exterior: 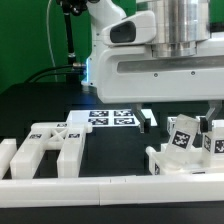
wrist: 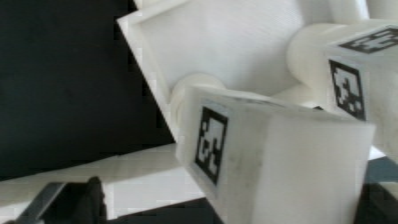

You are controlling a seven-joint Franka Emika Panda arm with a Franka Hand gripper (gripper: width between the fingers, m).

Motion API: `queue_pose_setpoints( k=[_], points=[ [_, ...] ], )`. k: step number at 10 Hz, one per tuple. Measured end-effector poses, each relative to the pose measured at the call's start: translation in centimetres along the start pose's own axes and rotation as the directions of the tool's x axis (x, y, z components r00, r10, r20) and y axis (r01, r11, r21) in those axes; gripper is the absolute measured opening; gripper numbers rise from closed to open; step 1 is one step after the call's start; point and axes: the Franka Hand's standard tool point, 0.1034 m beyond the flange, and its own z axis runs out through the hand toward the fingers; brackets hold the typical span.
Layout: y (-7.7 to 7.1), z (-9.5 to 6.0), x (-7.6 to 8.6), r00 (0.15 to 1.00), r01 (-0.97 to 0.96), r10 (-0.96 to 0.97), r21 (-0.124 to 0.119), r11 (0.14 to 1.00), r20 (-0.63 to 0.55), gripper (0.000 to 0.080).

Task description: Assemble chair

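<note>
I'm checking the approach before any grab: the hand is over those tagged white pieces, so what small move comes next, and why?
Probably ease the hand straight down a little, jaws open. It hangs open over the chair parts at the exterior view's right, and the wrist view shows a tagged block close beneath it, apparently not gripped.

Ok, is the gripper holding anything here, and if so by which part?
Nothing looks held. The gripper stands wide open around the tagged chair part, and the wrist view shows no finger pressing on it.
</note>
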Motion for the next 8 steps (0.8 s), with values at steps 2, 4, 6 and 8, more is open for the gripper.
queue_pose_setpoints(
  k=[2, 4, 6, 8],
  points=[
    [0.05, 0.52, -0.46, 0.999, 0.003, -0.003, -0.006, 1.0, -0.033, 0.0649],
    [0.11, 0.57, -0.48, 0.999, -0.028, 0.028, -0.005, 1.0, -0.032, 0.0545],
    [0.14, 0.58, -0.48, 0.997, -0.069, 0.069, -0.004, 0.998, -0.033, 0.028],
    [0.13, 0.59, -0.49, 0.972, -0.234, 0.234, 0.003, 0.972, -0.032, 0.0282]
  ],
)
